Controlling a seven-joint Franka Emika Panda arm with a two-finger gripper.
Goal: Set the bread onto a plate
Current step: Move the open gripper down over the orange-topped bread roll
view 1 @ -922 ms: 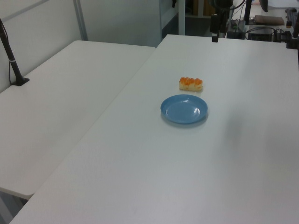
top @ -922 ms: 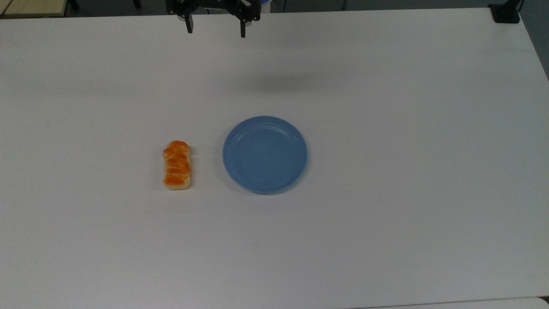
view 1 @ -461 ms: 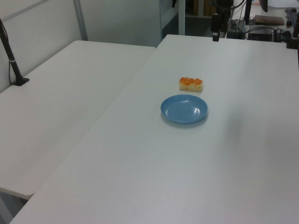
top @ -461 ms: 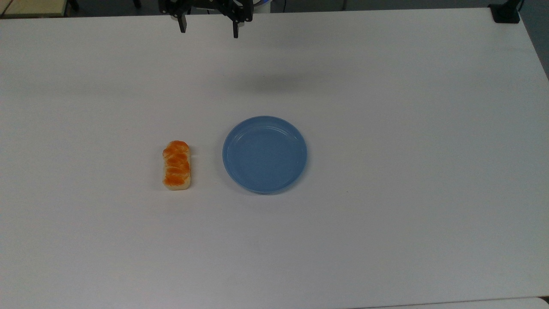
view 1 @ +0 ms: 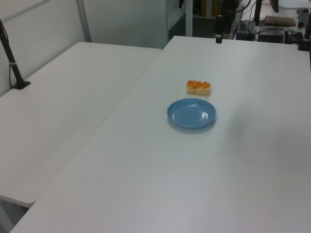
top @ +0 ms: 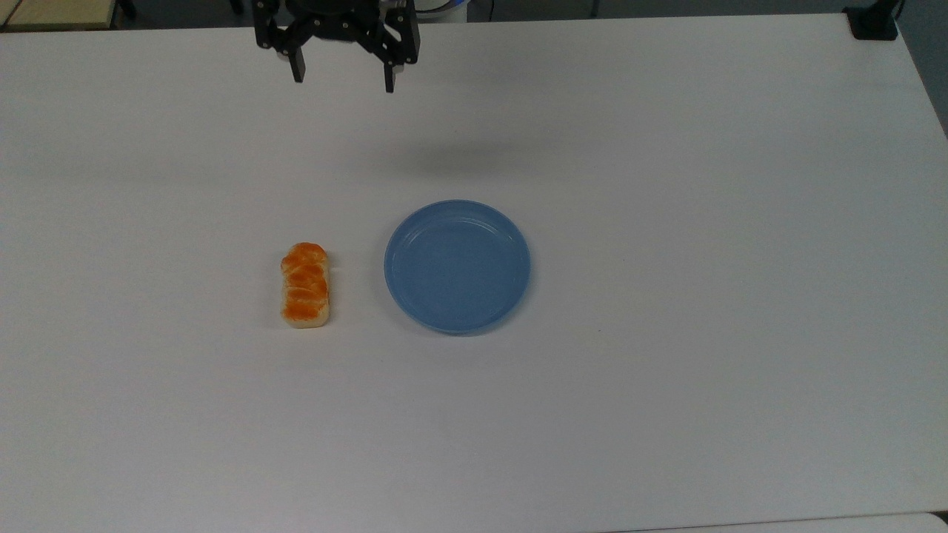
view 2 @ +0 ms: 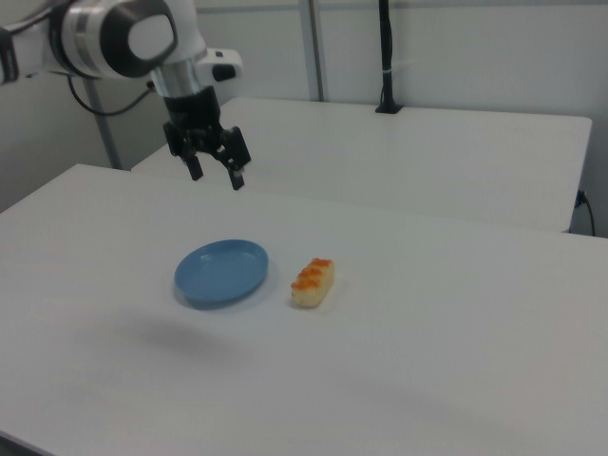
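Our gripper (top: 343,79) hangs high over the far edge of the table (top: 666,370), fingers spread wide apart and holding nothing. The bread (top: 304,285) lies flat on the table well apart from it: in the top view it sits nearer to us than the gripper and slightly to the top view's left. So we judge the coming move to be a long reach toward the near side with only a small shift left, plus a descent.

The bread's long axis runs near-to-far in the top view, its glossy orange top facing up. The two fingers stand apart along the top view's left-right line, across that axis, so we expect little or no wrist turn to straddle the narrow sides.

The plate (top: 457,266) rests just beside the bread, on the top view's right, with a clear gap between them. It is empty.
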